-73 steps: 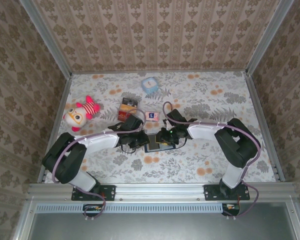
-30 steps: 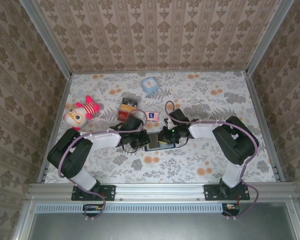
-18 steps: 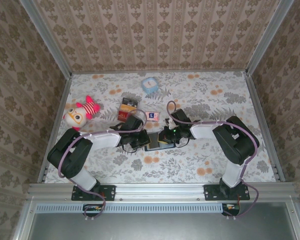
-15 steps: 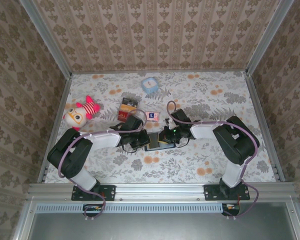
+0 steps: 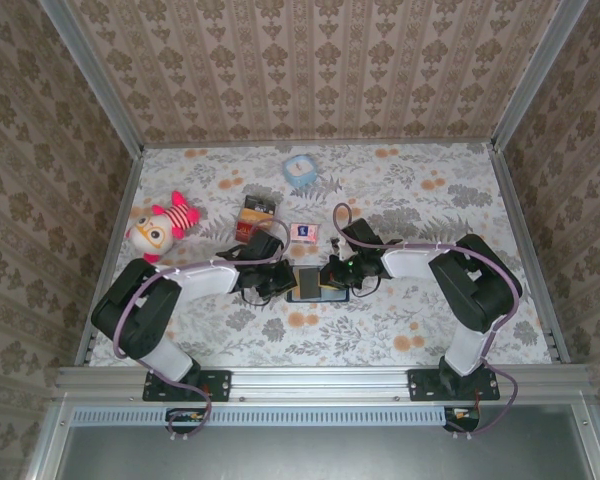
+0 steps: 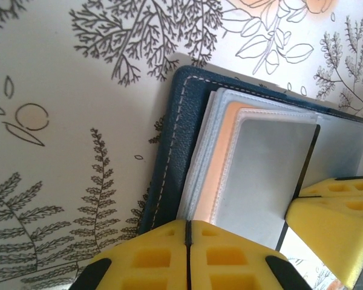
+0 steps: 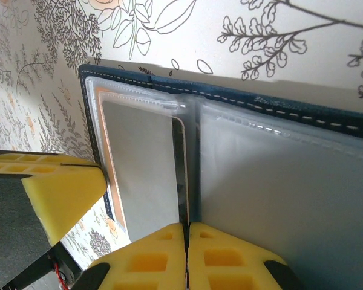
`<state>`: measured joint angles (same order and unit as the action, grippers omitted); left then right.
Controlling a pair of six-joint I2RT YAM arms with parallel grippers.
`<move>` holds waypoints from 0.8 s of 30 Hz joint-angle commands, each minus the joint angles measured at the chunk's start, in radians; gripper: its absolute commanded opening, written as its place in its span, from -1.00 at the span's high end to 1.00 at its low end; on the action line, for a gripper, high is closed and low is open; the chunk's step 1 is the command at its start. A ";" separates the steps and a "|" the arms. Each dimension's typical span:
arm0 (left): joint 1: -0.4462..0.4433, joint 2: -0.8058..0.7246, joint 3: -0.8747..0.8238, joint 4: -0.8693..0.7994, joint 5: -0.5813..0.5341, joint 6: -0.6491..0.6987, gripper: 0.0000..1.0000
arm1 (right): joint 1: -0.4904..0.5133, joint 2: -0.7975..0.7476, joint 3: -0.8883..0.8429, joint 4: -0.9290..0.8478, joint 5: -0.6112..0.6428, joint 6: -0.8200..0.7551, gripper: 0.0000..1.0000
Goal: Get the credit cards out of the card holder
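Lying open on the worktop (image 6: 60, 72), the card holder (image 6: 169, 151) is pinched twice: the left gripper (image 6: 187, 232) closed on its edge, the right gripper (image 7: 186, 238) closed on its clear plastic sleeves (image 6: 221, 151). From above the holder looks about as wide as earlier.

Bright even light, barely any shadows. Overhead shot's a bit soft, wrist close-ups crisp, plastic sleeves (image 6: 266, 175) slightly shiny.

The left arm (image 5: 195, 278) and right arm (image 5: 420, 262) reached inward mid-table, left gripper (image 6: 187, 232) and right gripper (image 7: 186, 237) nearly meeting, each closed tight.
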<state>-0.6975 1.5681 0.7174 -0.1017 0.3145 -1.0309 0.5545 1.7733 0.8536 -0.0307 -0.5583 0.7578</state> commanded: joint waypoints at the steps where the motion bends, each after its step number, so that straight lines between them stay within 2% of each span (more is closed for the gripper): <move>1: 0.006 -0.029 0.012 -0.004 0.017 0.037 0.83 | -0.003 -0.005 0.014 -0.037 0.007 -0.020 0.85; 13: 0.005 0.055 0.068 0.016 0.052 0.057 0.83 | 0.002 0.025 0.030 -0.025 -0.011 -0.012 0.81; 19: 0.005 0.069 0.060 -0.022 0.027 0.058 0.85 | 0.001 0.021 0.028 -0.020 -0.014 -0.014 0.70; 24: 0.005 0.071 0.051 -0.058 -0.004 0.064 0.86 | 0.001 0.011 0.025 -0.030 -0.003 -0.023 0.71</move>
<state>-0.6979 1.6238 0.7631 -0.0879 0.3443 -0.9939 0.5545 1.7832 0.8646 -0.0307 -0.5613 0.7570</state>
